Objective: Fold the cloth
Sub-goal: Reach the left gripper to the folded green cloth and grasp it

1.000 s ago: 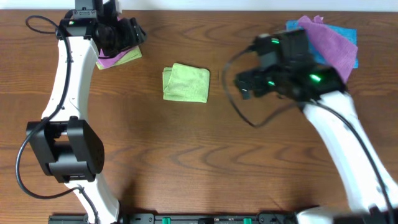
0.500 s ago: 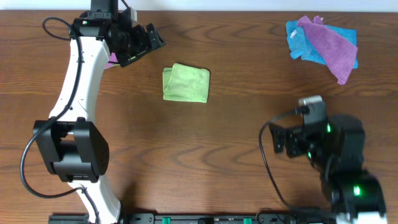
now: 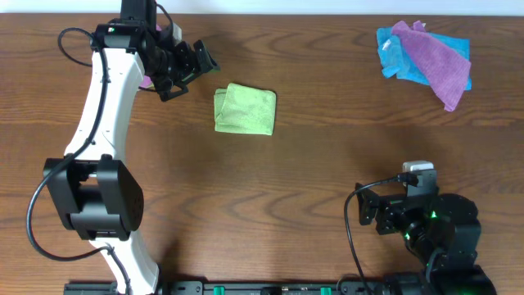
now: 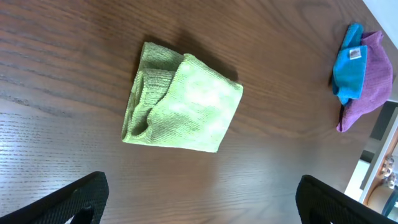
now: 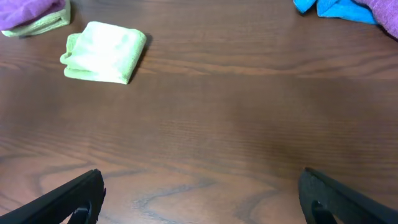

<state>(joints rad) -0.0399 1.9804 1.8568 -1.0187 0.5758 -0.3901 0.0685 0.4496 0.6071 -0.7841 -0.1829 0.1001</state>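
**ops:** Status, big stuff first.

**me:** Desk is brown woodgrain and carries everything. My left arm reaches to the far-left corner. My right arm sits tucked at the near-right edge.

**ops:** And the cloth?

**me:** One cloth, lime-green and fuzzy, folded into a compact near-square packet. It lies flat on the desk, far side, a bit left of centre. It is just beside my left end effector, not touching, and well apart from my right end effector.

**ops:** End effector states?

**me:** Both are spread wide with nothing between the fingers.

**ops:** Counts?

**me:**
- Green folded packet: 1.
- Purple: 2. The right purple cloth is draped over a blue cloth at the far-right corner. The left purple cloth is far left, mostly hidden by my left arm.
- Blue: 1, as far as I can tell.

**ops:** Any differences between views?

**me:**
- Left wrist shows stacked layers and a rumpled pocket along one edge of the packet, plus a small white tag on the blue cloth. Overhead shows both less clearly.
- Right wrist shows the left purple cloth unobstructed, with a yellow-green strip under it.
- Only overhead shows the arms.
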